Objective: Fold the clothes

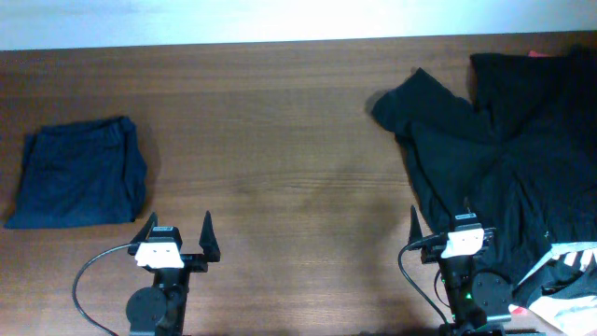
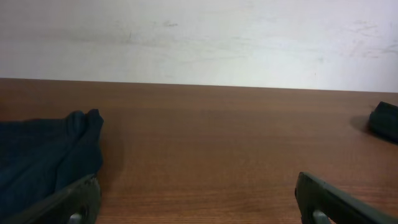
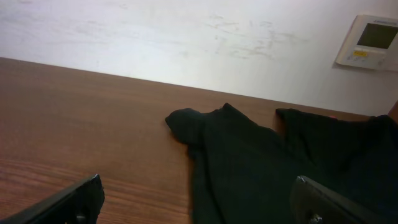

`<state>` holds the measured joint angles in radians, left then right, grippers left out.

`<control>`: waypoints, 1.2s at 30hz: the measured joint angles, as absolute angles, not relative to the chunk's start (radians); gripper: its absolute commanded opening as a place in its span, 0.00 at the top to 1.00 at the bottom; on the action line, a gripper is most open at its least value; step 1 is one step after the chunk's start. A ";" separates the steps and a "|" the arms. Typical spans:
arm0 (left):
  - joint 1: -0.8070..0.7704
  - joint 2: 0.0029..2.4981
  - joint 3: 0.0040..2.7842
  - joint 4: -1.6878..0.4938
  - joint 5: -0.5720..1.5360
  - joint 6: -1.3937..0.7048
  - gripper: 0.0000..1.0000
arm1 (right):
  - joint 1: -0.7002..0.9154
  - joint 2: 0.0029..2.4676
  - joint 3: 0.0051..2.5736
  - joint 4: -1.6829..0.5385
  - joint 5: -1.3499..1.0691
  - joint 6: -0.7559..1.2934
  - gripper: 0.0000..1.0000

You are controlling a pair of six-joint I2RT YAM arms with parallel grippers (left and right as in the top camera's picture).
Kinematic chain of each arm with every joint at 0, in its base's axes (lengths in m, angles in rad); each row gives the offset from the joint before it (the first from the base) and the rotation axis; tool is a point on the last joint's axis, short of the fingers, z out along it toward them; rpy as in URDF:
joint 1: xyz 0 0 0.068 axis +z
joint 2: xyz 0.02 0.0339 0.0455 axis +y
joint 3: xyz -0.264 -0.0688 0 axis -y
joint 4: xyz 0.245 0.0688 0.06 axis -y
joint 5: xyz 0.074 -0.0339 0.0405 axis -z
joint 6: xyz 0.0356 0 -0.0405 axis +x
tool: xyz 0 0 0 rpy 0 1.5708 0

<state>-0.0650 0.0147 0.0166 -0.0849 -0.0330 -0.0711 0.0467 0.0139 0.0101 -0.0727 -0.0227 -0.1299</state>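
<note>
Clothes in two places on brown wooden table (image 1: 280,140): folded dark-blue garment (image 1: 79,175) lying flat near left end, black garment (image 1: 504,149) spread unfolded and rumpled over right end, with sleeve (image 1: 410,98) pointing toward the table's middle. Well apart from each other, bare wood between. At near edge, left gripper (image 1: 177,233), near the folded piece's corner but not touching it, fingers splayed wide and grasping nothing; from its wrist camera, dark-blue fabric just beside one finger. Further right, right gripper (image 1: 454,224) over the near edge of the black garment, likewise released, fingers far apart with nothing clasped; contact with the cloth impossible to tell. Beside it at the table's near-right corner, white patterned item (image 1: 569,257), partly cut off. Behind the table, pale wall (image 3: 155,37) with small control panel (image 3: 372,42) mounted on it.
</note>
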 measured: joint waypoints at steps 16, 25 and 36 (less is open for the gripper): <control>-0.065 0.015 0.017 -0.085 -0.033 -0.071 0.01 | 0.047 0.014 0.010 -0.073 -0.023 -0.131 0.01; -0.065 0.015 0.017 -0.085 -0.033 -0.071 0.01 | 0.047 0.014 0.010 -0.072 -0.023 -0.130 0.01; -0.065 0.049 0.233 -0.402 0.066 -0.082 0.01 | 0.047 0.057 0.237 -0.438 -0.027 0.029 0.02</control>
<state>-0.0650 0.0486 0.2325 -0.4015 0.0662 -0.0818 0.0467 0.0566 0.2367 -0.4377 -0.0269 0.0288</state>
